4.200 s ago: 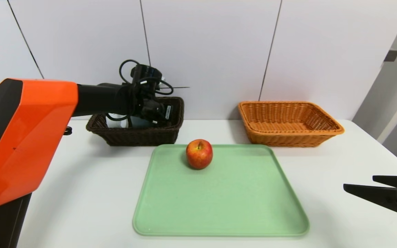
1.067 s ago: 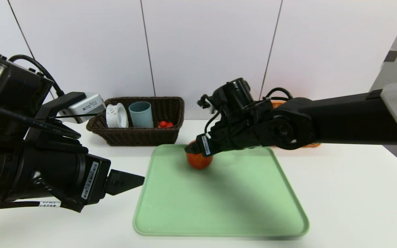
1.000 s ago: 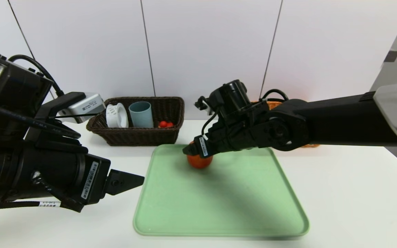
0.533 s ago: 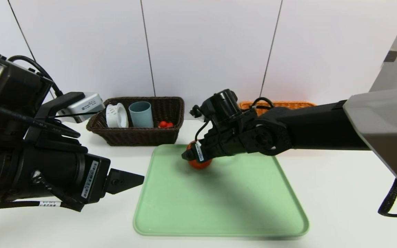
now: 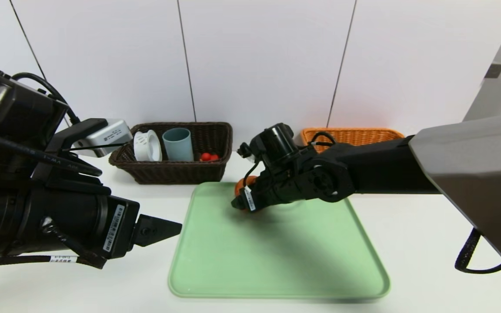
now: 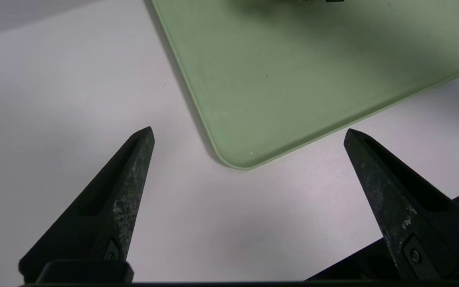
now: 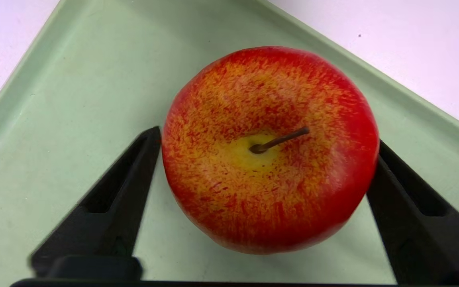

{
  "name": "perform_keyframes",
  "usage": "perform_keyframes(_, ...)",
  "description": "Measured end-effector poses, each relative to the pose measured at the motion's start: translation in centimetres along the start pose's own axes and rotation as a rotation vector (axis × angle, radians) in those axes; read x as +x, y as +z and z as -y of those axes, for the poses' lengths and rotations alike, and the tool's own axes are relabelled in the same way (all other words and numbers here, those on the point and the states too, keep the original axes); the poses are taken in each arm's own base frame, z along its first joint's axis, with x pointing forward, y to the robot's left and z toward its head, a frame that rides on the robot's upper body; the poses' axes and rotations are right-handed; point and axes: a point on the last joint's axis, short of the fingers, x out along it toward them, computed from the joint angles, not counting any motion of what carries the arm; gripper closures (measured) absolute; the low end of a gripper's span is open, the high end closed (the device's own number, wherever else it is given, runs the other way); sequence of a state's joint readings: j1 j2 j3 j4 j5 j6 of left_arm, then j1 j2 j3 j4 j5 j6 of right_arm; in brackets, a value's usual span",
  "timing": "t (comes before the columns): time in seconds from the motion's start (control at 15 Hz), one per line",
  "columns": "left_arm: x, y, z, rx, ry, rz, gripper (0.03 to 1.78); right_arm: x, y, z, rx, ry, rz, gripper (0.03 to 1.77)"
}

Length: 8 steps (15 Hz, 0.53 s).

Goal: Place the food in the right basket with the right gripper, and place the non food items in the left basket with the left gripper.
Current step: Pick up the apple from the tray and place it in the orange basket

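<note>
- The apple (image 7: 269, 147) sits upright, stem up, on the green tray (image 5: 276, 261), near the tray's far-left corner.
- The right tool (image 7: 267, 151) reaches down over it from the right. Its two black fingers (image 7: 114, 203) flank the fruit, one on each side. The one on one side touches the skin; the other is at the skin or just off it, and I cannot tell whether the fruit is truly clamped.
- In the head view the right tool (image 5: 250, 198) hides most of the fruit, so only an orange-red sliver of the apple (image 5: 241, 186) shows at its far-left side.
- The tray lies on the white surface (image 5: 429, 243), in the middle and nearer than both baskets.
- The dark brown basket (image 5: 176, 171) stands at the far left of the surface. It holds a white cup (image 5: 147, 146) lying on its side, a grey-blue cup (image 5: 178, 144) upright, and a small red item (image 5: 209, 157) to their right.
- The orange basket (image 5: 350, 135) stands at the far right, partly hidden behind the right arm.
- The left tool (image 6: 249, 135) hangs above the surface at the near left, beside the tray's near-left corner (image 6: 237, 161). Its fingers (image 6: 126, 191) are spread wide apart with nothing between them.
</note>
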<state>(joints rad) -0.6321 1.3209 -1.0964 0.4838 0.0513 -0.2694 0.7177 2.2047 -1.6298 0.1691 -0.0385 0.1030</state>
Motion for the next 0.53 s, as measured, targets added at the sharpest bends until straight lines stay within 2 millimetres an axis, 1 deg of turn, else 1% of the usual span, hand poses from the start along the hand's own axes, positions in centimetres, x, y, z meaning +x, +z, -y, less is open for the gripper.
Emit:
perform_keyframes(0.07,0.0,0.0,0.0,0.000,0.000,0.000,0.12,0.0,0.0,0.0,0.001,0.000,0.001,0.44)
perform_keyframes(0.13,0.0,0.0,0.0,0.000,0.000,0.001,0.12,0.0,0.0,0.0,0.002,0.000,0.002,0.52)
perform_keyframes(0.33,0.0,0.0,0.0,-0.001,0.000,0.001,0.12,-0.4,0.3,0.0,0.011,0.003,0.011,0.55)
perform_keyframes(0.47,-0.2,0.0,0.0,0.000,-0.002,0.007,0.12,-1.6,0.8,0.1,0.016,0.004,0.036,0.56)
perform_keyframes(0.53,-0.2,0.0,0.0,-0.001,-0.002,0.008,0.12,-2.5,1.3,0.2,0.021,0.004,0.058,0.56)
